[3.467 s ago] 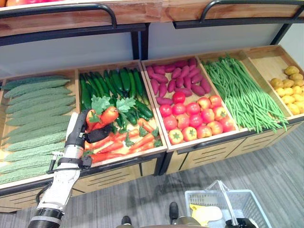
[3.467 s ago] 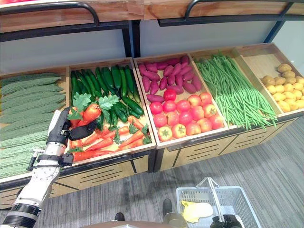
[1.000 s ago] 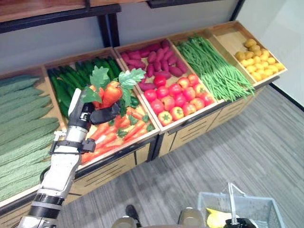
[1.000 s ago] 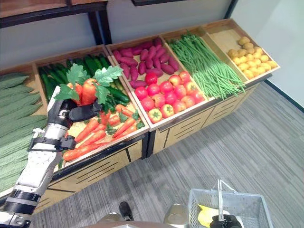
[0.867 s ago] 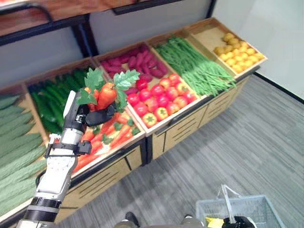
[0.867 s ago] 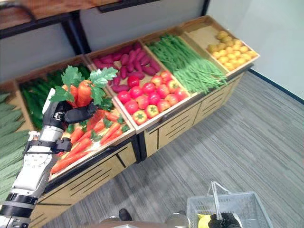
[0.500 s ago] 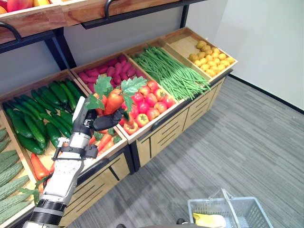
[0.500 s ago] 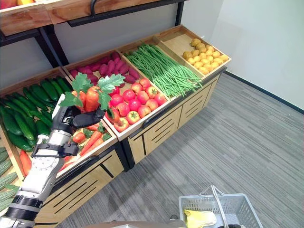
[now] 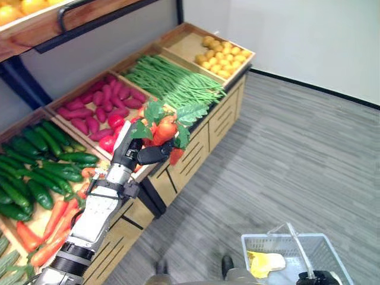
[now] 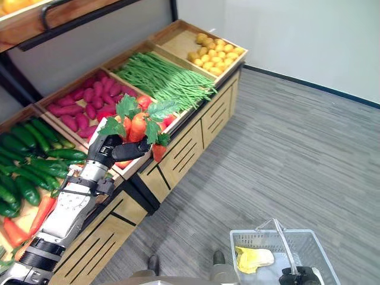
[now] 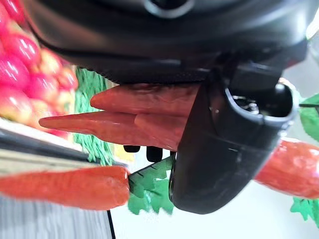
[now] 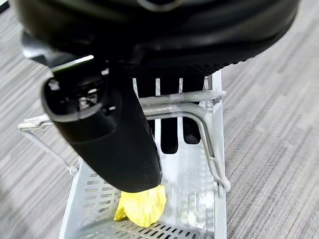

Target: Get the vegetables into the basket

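Stood against the wall: a wooden display stand [image 9: 205,127] of sloped bins. Farthest bin part-filled with small yellow produce [image 9: 222,53]; next bin heaped with green beans [image 9: 169,83]; then purple sweet potatoes [image 9: 95,107] at the back of a bin with red tomatoes [image 9: 110,142] at its front; then cucumbers [image 9: 35,160] with loose carrots [image 9: 44,228] at the front of that bin. Orange fruit [image 9: 18,9] seen on the upper shelf.

Low on the right, above the floor: a pale mesh shopping basket [image 10: 237,237], hung by its metal handles [image 12: 179,102] from the right hand [image 12: 99,124], fingers curled round both handles. Inside the basket, a yellow vegetable [image 10: 255,258] lying on the bottom, kind not clear.

Underfoot, grey striped flooring [image 9: 309,148]; beyond it a plain white wall [image 9: 297,35] with a dark skirting strip at its foot.

Gripped in the left hand [image 9: 127,151]: a carrot bunch [image 9: 163,127], thumb closed across the orange bodies. Held in the air over the stand's front edge near the tomatoes, well apart from the basket. Long axis roughly upright, slightly tilted: green leafy tops up and fanned out above the hand, tapered tips pointing down past the thumb, one tip showing below it.
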Tool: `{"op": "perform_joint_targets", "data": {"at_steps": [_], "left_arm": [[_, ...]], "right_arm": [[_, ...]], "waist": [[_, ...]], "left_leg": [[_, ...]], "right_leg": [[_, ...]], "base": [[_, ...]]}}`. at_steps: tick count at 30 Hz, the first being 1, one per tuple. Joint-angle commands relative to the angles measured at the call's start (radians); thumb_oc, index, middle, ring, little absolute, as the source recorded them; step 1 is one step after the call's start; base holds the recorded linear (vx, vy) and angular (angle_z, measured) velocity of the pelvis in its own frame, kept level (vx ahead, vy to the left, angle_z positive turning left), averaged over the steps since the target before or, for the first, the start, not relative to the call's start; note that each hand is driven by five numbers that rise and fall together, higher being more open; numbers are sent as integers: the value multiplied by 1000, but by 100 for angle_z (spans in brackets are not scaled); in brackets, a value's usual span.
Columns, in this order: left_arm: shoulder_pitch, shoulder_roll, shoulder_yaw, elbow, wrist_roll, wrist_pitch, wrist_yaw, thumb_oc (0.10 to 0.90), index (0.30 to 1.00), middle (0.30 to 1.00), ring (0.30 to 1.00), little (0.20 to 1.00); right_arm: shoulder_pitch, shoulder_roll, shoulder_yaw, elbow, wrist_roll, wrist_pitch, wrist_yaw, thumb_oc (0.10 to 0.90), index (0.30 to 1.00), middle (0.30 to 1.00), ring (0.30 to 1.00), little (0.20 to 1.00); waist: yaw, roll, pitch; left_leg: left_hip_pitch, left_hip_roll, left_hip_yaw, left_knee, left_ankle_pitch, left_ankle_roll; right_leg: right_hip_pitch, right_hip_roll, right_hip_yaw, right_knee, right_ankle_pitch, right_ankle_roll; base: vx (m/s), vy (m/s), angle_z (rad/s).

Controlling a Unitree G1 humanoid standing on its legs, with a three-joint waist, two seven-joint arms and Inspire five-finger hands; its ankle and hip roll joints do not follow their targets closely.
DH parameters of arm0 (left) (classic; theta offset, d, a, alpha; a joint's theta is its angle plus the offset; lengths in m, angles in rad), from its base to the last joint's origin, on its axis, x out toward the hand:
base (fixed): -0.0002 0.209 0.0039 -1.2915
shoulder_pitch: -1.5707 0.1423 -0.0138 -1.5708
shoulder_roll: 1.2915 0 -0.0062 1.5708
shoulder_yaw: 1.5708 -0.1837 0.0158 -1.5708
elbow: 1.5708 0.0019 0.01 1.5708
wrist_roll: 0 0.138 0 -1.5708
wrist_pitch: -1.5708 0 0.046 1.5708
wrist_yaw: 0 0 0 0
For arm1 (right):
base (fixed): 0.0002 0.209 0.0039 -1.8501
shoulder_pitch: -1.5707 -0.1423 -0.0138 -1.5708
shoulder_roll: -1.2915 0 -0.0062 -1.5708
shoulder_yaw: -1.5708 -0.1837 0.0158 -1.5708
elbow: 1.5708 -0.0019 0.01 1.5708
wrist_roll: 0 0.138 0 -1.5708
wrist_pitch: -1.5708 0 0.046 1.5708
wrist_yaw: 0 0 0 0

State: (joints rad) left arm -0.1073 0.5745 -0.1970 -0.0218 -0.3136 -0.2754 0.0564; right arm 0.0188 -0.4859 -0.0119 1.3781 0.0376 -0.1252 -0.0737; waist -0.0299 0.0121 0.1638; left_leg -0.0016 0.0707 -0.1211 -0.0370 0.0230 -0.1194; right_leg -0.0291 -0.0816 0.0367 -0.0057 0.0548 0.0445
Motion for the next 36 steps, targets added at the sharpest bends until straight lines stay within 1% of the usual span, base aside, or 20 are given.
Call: {"op": "perform_joint_targets", "data": {"at_steps": [1,2,7,10,12,14,15,16,17,18,19,20,21,23,25,28,31,33,35,36], "left_arm": [[-108,23,124,-92,0,-113,44,400,300,300,300,300],[-101,25,114,-97,2,-113,35,400,300,300,300,300],[-93,35,112,-98,9,-115,35,400,300,300,300,300],[-81,44,123,-98,4,-124,32,400,300,300,300,300],[-77,46,124,-94,-2,-125,29,400,300,300,300,300],[-76,48,122,-96,-7,-128,24,400,300,300,300,300],[-78,49,119,-93,-7,-129,25,400,300,300,300,300],[-80,51,119,-86,-8,-129,27,400,300,300,300,300],[-86,57,115,-81,-6,-132,31,400,300,300,300,300],[-87,58,115,-80,-6,-133,31,400,300,300,300,300],[-91,62,115,-80,-9,-130,33,400,300,300,300,300],[-95,72,121,-76,-6,-125,37,400,300,300,300,300],[-94,73,123,-74,-7,-124,37,400,300,300,300,300],[-82,78,136,-81,-3,-121,36,400,300,300,300,300],[-80,82,136,-84,-2,-116,31,400,300,300,300,300],[-80,80,136,-75,3,-113,27,400,300,300,300,300],[-78,78,136,-73,6,-113,29,400,300,300,300,300],[-64,76,138,-70,6,-109,22,400,300,300,300,300],[-63,73,138,-66,4,-110,20,400,300,300,300,300],[-64,65,134,-59,4,-107,20,400,300,300,300,300]], "right_arm": [[15,-34,37,-31,30,-35,-15,400,300,300,300,300],[21,-28,35,-35,31,-36,-11,400,300,300,300,300],[19,-7,47,-40,20,-34,-7,400,300,300,300,300],[-1,13,62,-45,8,-33,-6,400,300,300,300,300],[-2,17,59,-52,5,-32,-6,400,300,300,300,300],[-5,16,58,-54,4,-32,-7,400,300,300,300,300],[-11,18,58,-58,2,-32,-9,400,300,300,300,300],[-14,22,62,-64,4,-33,-8,400,300,300,300,300],[-17,23,65,-70,5,-35,-11,400,300,300,300,300],[-18,24,64,-70,5,-35,-11,400,300,300,300,300],[-20,28,66,-72,6,-34,-12,400,300,300,300,300],[-16,36,62,-75,10,-37,-16,400,300,300,300,300],[-14,38,63,-75,9,-36,-16,400,300,300,300,300],[-4,39,57,-75,2,-39,-18,400,300,300,300,300],[2,40,56,-75,-3,-39,-16,400,300,300,300,300],[26,39,46,-69,1,-40,-11,400,300,300,300,300],[36,36,43,-60,2,-37,-9,400,300,300,300,300],[41,31,39,-56,6,-36,-9,400,300,300,300,300],[45,25,38,-64,13,-38,-8,400,300,300,300,300],[52,18,36,-69,16,-38,-9,400,300,300,300,300]], "waist": [[6,-30,-7],[-2,-36,-16],[-9,-46,-24],[-7,-56,-24],[-11,-62,-20],[-15,-67,-17],[-17,-70,-15],[-19,-70,-12],[-14,-67,-3],[-12,-68,-4],[-3,-61,-2],[14,-46,-1],[14,-46,-7],[24,-47,-18],[26,-53,-29],[20,-68,-48],[17,-69,-56],[11,-68,-64],[9,-64,-64],[2,-56,-63]], "left_leg": [[-58,25,97,74,49,27],[-36,14,122,61,36,40],[-16,-6,170,54,10,58],[-10,-26,235,73,-27,80],[-4,-40,256,86,-44,91],[2,-56,277,86,-55,101],[2,-61,297,83,-54,102],[2,-60,312,79,-53,104],[6,-55,332,77,-55,107],[3,-55,334,76,-51,106],[-2,-45,347,73,-47,106],[-2,-22,384,69,-44,106],[-5,-19,392,66,-39,105],[2,-6,432,71,-46,105],[8,-2,454,73,-45,101],[21,-1,472,68,-38,89],[29,13,484,69,-30,76],[39,39,501,54,-2,56],[42,56,502,45,19,42],[46,76,498,30,47,27]], "right_leg": [[36,-12,-47,84,-68,46],[41,-29,-37,84,-69,59],[25,-55,7,75,-48,85],[-20,-89,51,83,-16,116],[-31,-102,68,92,3,132],[-49,-117,92,92,51,155],[-72,-123,108,88,94,171],[-84,-127,107,86,107,179],[-101,-132,78,100,113,171],[-106,-131,80,98,117,171],[-112,-140,30,117,101,162],[-87,-177,-135,172,49,136],[-81,-182,-160,176,48,132],[-55,-212,-235,217,32,125],[-39,-220,-243,220,39,130],[-12,-204,-220,162,43,141],[8,-188,-222,112,29,138],[21,-154,-222,73,3,128],[25,-134,-217,57,-6,120],[34,-111,-217,48,-16,108]], "base": [[152,257,-113],[111,215,-70],[33,188,-16],[-1,260,-57],[3,203,-65],[-55,148,-29],[-106,115,-32],[-129,102,-45],[-94,53,-43],[-94,41,-68],[-143,46,-74],[-161,46,-68],[-140,28,-53],[-62,-25,-69],[-15,-77,-58],[25,-142,-44],[17,-184,-25],[11,-260,-27],[-1,-273,-14],[-5,-241,-21]]}}
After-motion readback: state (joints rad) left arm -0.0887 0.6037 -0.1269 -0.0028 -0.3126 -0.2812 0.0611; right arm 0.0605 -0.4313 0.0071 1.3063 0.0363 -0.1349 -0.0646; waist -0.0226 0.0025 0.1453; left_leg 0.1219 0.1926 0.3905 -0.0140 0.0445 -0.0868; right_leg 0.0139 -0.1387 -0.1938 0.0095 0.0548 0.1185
